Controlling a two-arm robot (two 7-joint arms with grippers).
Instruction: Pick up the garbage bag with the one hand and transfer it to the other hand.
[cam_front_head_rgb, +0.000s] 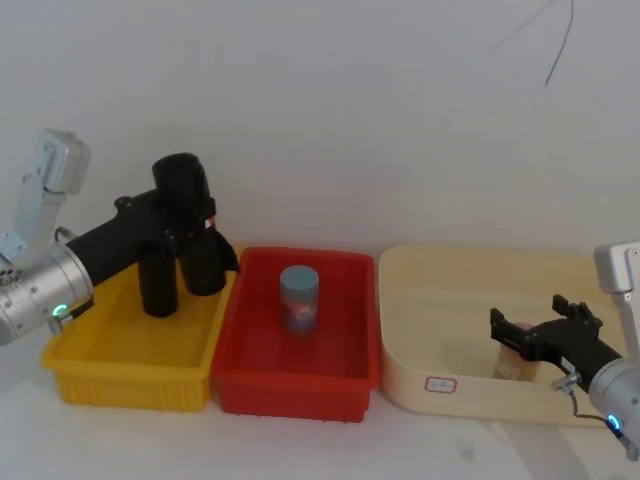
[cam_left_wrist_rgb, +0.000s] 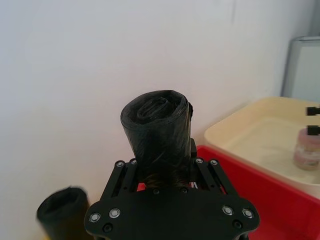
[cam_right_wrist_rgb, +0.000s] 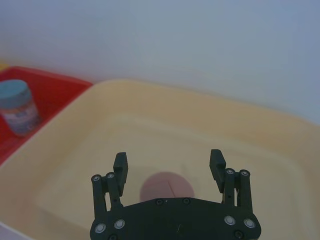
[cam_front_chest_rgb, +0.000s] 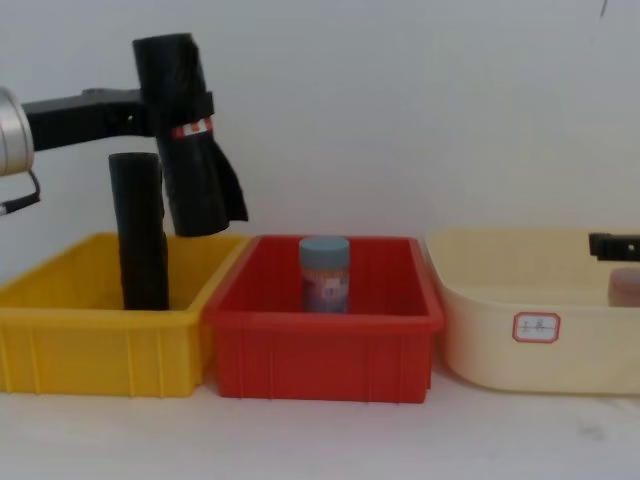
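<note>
The garbage bag (cam_front_head_rgb: 190, 215), a thick black roll with a red-and-white band and a loose flap, hangs upright above the yellow bin (cam_front_head_rgb: 130, 378). My left gripper (cam_front_head_rgb: 172, 228), on the arm with the green ring, is shut on it about mid-height. The chest view shows the garbage bag (cam_front_chest_rgb: 186, 150) lifted clear of the bin, and the left wrist view shows its rolled end (cam_left_wrist_rgb: 157, 132) between the fingers (cam_left_wrist_rgb: 125, 172). My right gripper (cam_front_head_rgb: 530, 312), on the arm with the blue ring, is open low over the cream tub (cam_front_head_rgb: 440, 300), holding nothing, jaws wide in the right wrist view (cam_right_wrist_rgb: 168, 160).
A slimmer plain black roll (cam_front_head_rgb: 157, 285) stands in the yellow bin. A blue-lidded jar (cam_front_head_rgb: 299, 300) stands in the red bin (cam_front_head_rgb: 290, 385) in the middle. A small pink-topped jar (cam_right_wrist_rgb: 166, 186) sits in the cream tub under my right gripper. A white wall lies close behind.
</note>
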